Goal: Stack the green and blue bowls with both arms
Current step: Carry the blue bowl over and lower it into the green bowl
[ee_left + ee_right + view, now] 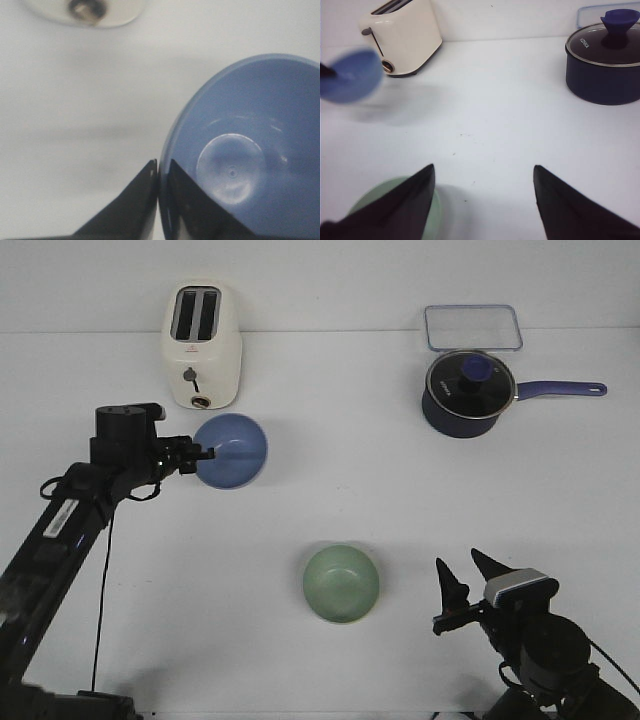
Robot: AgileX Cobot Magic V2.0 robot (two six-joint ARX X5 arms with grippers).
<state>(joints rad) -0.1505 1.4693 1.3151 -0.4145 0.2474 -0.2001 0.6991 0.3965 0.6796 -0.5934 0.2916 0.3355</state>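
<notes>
The blue bowl (233, 450) hangs tilted, held at its left rim by my left gripper (203, 452), which is shut on that rim. In the left wrist view the rim of the blue bowl (240, 150) sits pinched between the two black fingers of the left gripper (161, 167). The green bowl (341, 583) rests upright on the white table near the front middle. My right gripper (468, 573) is open and empty, just right of the green bowl. In the right wrist view the green bowl (436, 210) lies partly behind one finger of the right gripper (484, 172); the blue bowl (350, 75) shows blurred.
A cream toaster (201, 345) stands at the back left, close behind the blue bowl. A dark navy lidded saucepan (468, 392) with a long handle stands at the back right, with a clear lidded container (472, 327) behind it.
</notes>
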